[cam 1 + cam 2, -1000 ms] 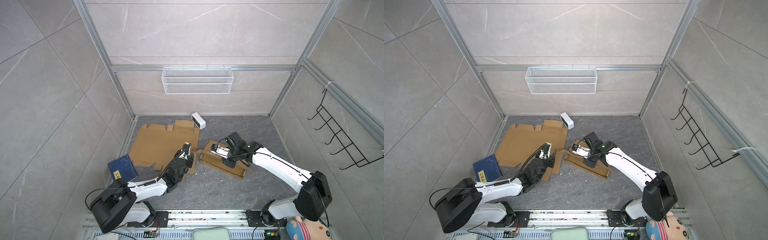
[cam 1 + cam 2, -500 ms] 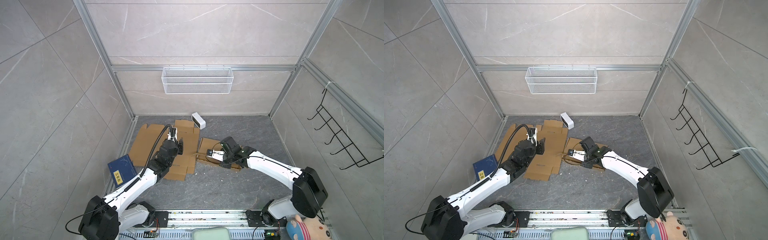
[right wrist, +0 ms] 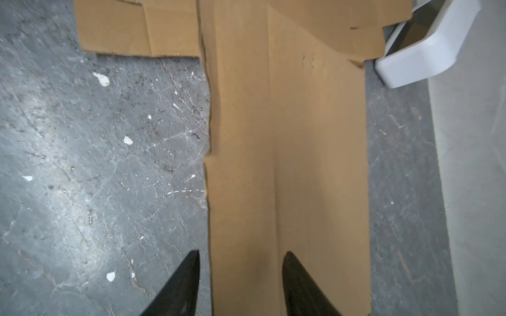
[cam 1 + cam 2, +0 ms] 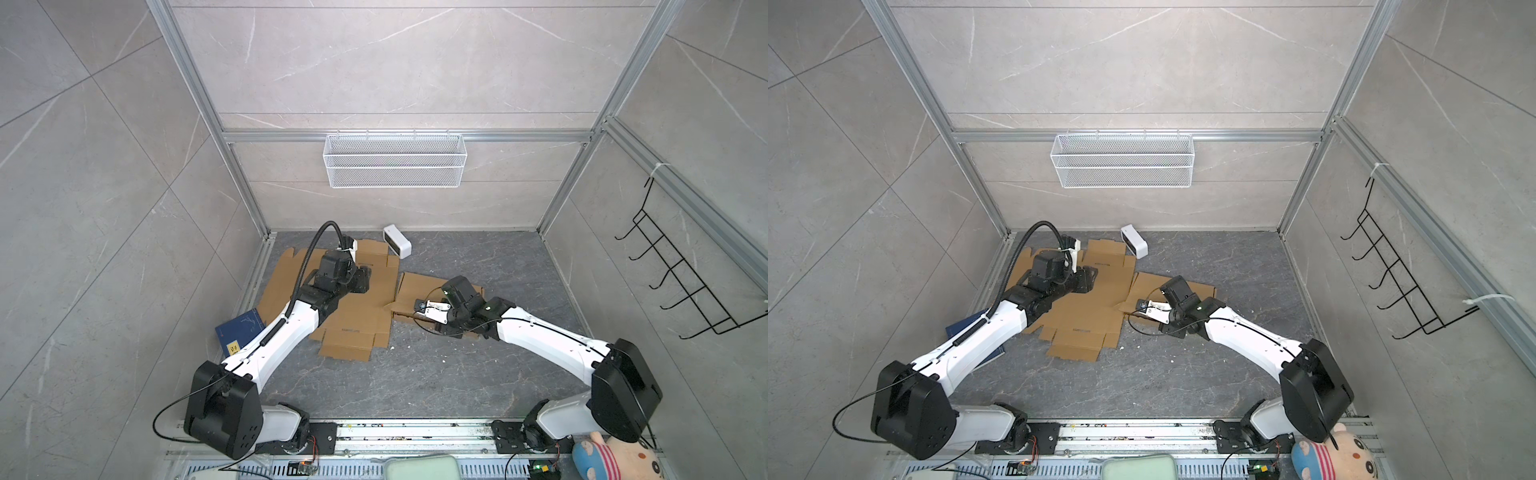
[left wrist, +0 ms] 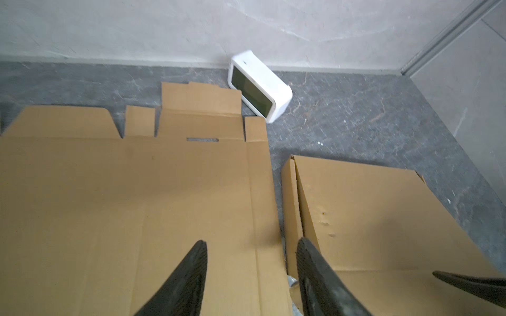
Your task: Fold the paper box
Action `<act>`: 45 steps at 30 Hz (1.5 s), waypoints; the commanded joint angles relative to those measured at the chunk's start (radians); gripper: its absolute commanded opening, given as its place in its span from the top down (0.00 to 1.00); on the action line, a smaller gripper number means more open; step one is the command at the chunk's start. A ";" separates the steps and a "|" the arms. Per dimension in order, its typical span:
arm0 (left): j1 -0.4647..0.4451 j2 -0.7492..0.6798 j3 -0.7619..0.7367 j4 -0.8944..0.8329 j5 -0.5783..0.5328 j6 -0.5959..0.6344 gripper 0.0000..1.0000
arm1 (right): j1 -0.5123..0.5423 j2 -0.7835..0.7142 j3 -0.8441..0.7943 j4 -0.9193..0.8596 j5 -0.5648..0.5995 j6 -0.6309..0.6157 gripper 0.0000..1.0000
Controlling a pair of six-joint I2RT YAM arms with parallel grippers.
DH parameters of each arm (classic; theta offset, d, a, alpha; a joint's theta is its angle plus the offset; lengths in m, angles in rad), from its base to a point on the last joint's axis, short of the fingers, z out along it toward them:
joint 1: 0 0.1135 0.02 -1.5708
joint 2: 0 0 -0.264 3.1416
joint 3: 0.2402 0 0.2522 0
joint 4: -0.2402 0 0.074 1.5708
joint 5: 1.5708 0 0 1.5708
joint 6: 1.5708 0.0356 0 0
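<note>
Floor bears cardboard; top views alone show book.

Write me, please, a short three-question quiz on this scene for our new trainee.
1. True or false: the white device sits inside the wire basket.
2. Multiple choice: the left gripper is A) shut on cardboard, B) open above the large cardboard sheet, C) out of view.
3. Short answer: how many separate cardboard pieces lie on the floor?

Key: 1. False, it stands on the floor. 2. B. 3. Two: the large cardboard sheet and a smaller piece beside it.
</note>
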 commanded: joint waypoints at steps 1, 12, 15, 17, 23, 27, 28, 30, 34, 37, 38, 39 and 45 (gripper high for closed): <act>0.013 0.046 0.080 -0.080 0.114 -0.005 0.44 | -0.014 -0.060 -0.005 -0.025 -0.050 0.073 0.47; 0.025 0.300 0.299 -0.205 0.332 -0.012 0.36 | -0.302 -0.165 0.037 -0.008 -0.140 0.698 0.52; 0.025 0.373 0.343 -0.247 0.381 -0.009 0.36 | -0.393 -0.157 0.035 -0.103 -0.145 0.906 0.55; 0.025 0.407 0.361 -0.251 0.401 -0.011 0.36 | -0.440 -0.147 0.034 -0.176 -0.138 0.980 0.54; 0.025 0.498 0.398 -0.265 0.452 -0.009 0.36 | -0.610 -0.101 -0.042 -0.198 -0.389 1.098 0.40; 0.025 0.539 0.394 -0.247 0.481 -0.018 0.36 | -0.622 -0.054 -0.051 -0.202 -0.428 1.080 0.36; 0.026 0.548 0.392 -0.239 0.487 -0.022 0.37 | -0.623 -0.046 -0.054 -0.198 -0.428 1.078 0.36; 0.025 0.563 0.389 -0.232 0.500 -0.026 0.39 | -0.623 -0.031 -0.066 -0.185 -0.438 1.073 0.37; 0.024 0.574 0.367 -0.219 0.523 -0.034 0.43 | -0.623 0.000 -0.087 -0.161 -0.446 1.067 0.39; 0.023 0.575 0.349 -0.208 0.535 -0.040 0.44 | -0.624 0.012 -0.100 -0.141 -0.436 1.063 0.40; 0.022 0.577 0.343 -0.206 0.539 -0.042 0.45 | -0.624 0.019 -0.102 -0.137 -0.437 1.063 0.40; 0.020 0.579 0.338 -0.205 0.542 -0.042 0.45 | -0.624 0.026 -0.104 -0.133 -0.438 1.061 0.41; 0.015 0.586 0.302 -0.188 0.537 -0.044 0.49 | -0.625 0.052 -0.110 -0.119 -0.410 1.053 0.41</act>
